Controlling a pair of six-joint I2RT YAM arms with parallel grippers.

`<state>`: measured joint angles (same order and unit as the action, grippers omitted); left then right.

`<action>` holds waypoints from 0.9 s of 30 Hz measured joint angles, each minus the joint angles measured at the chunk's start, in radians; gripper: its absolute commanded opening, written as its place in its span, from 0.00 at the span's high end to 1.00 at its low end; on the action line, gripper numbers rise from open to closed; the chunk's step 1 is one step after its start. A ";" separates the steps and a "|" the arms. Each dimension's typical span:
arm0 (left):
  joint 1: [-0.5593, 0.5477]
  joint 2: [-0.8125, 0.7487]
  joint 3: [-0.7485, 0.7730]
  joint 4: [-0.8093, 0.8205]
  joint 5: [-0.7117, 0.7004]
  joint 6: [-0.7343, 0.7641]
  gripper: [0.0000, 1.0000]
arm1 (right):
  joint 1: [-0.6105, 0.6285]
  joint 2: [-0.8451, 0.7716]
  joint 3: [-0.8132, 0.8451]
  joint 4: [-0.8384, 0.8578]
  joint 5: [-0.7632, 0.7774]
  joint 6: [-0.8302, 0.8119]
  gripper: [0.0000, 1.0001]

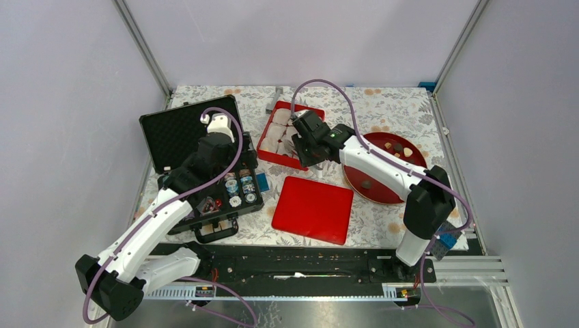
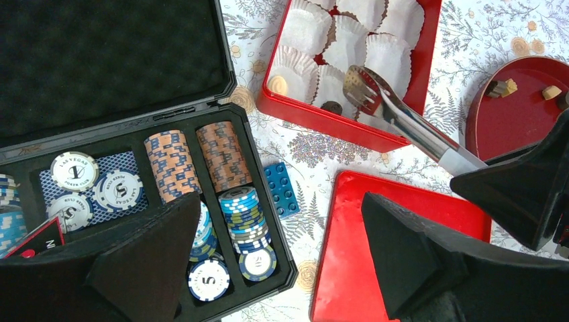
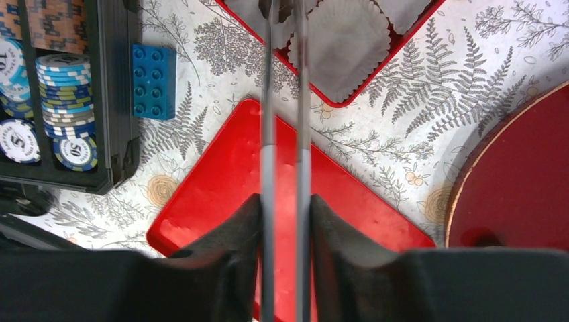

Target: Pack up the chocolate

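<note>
Chocolate: tiny lumps, dark brown, mid brown & pale tan. Most lie on the red plate, a round glossy dish w/ a thin pale rim on the R side of the table. One dark lump sits apart from the rest, nr the plate's near edge.

The L wrist view shows what the top view can't: two lumps, one tan & one dark, lie inside the red box, each in a white pleated paper cup.

Tongs are polished steel w/ scalloped tips. The tips hang over the cups just beside the dark lump, almost together, and look empty. The R wrist view shows only the two thin arms w/ a narrow gap btwn them; their tips are cut off at the frame edge.

R gripper: black pads clamped on the tong arms, jaws partway in.
L gripper: spread wide, holding nothing, above the black case.

The case has a foam-lined lid & rows of striped chips. A flat red lid and a studded blue brick lie on the fern-print tablecloth.
</note>
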<state>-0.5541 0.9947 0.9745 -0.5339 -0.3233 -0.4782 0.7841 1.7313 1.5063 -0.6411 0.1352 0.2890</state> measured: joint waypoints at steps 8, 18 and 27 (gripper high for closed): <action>0.000 -0.019 -0.004 -0.007 0.000 0.002 0.01 | 0.005 -0.018 -0.001 0.003 0.086 0.005 0.96; 0.001 -0.018 -0.004 -0.007 0.001 0.007 0.01 | -0.080 -0.360 -0.169 0.029 0.288 -0.003 0.81; 0.001 -0.001 -0.004 -0.003 0.009 0.007 0.01 | -0.279 -0.571 -0.479 -0.036 0.265 0.031 0.63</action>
<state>-0.5533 0.9939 0.9703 -0.5373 -0.3141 -0.4709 0.5049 1.1603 1.0275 -0.6769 0.4004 0.3199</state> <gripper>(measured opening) 0.985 0.324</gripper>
